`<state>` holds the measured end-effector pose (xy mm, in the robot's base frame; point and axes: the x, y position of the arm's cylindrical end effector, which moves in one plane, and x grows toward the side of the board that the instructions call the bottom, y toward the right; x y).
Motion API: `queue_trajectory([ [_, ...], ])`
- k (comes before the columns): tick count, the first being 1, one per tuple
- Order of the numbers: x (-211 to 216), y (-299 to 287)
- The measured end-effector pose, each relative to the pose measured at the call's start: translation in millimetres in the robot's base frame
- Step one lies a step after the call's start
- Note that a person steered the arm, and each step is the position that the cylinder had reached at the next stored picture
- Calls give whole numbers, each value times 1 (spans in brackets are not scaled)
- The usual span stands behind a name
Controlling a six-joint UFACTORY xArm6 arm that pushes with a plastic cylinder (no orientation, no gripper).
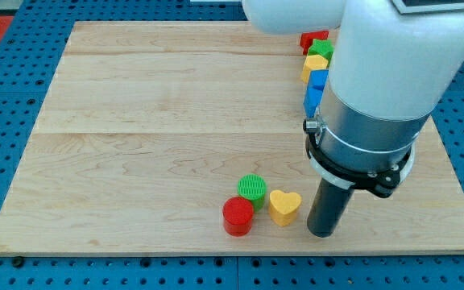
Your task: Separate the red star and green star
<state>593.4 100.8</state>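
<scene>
Tip point(322, 234) of the bare rod rests on the wooden board point(151, 121), just right of the yellow heart point(284, 206); no jaws exist to open or close; green cylinder point(252, 189) and red cylinder point(238, 217) touch beside it; red block point(309, 38) and green block point(322, 47), shapes unclear, adjoin at the view's top, above a second yellow block point(316, 64) and blue blocks point(315, 89), partly behind the arm.

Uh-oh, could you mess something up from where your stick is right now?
Maybe. My tip is at the view's bottom, right beside the yellow heart, so moving left would likely shove it into the green cylinder and red cylinder. The red block and green block I probably need sit at the view's top, packed against yellow and blue blocks and partly hidden by my arm, so I could bump the wrong ones.
</scene>
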Motion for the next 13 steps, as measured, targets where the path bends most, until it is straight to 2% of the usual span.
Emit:
queue_trajectory([
  [1, 4, 4],
  [2, -17, 80],
  [3, -22, 121],
  [4, -77, 184],
  [5, -143, 212],
  [6, -184, 181],
  [7, -195, 194],
  [8, -233, 175],
  [9, -287, 122],
  [10, -377, 104],
  [11, -402, 94],
  [12, -353, 58],
  [13, -326, 30],
])
